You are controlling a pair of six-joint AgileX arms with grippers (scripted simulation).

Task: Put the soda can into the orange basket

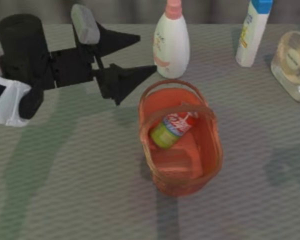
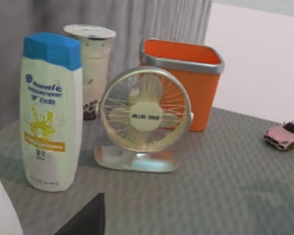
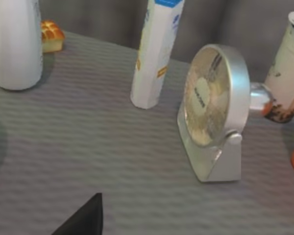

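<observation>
The soda can, red with a lime-green lower half, lies on its side inside the orange basket, under the arched handle. The basket stands mid-table. My left gripper hovers open and holding nothing, just up and left of the basket, its dark fingers pointing toward the white bottle. One finger shows in the left wrist view. My right arm is out of the top view; the right wrist view shows a single finger set well off centre, above bare table.
A white bottle with a pink cap stands behind the basket. A blue-capped shampoo bottle and a small silver fan stand at the back right. Farther off are an orange bin, a cup, a pink toy car and bread.
</observation>
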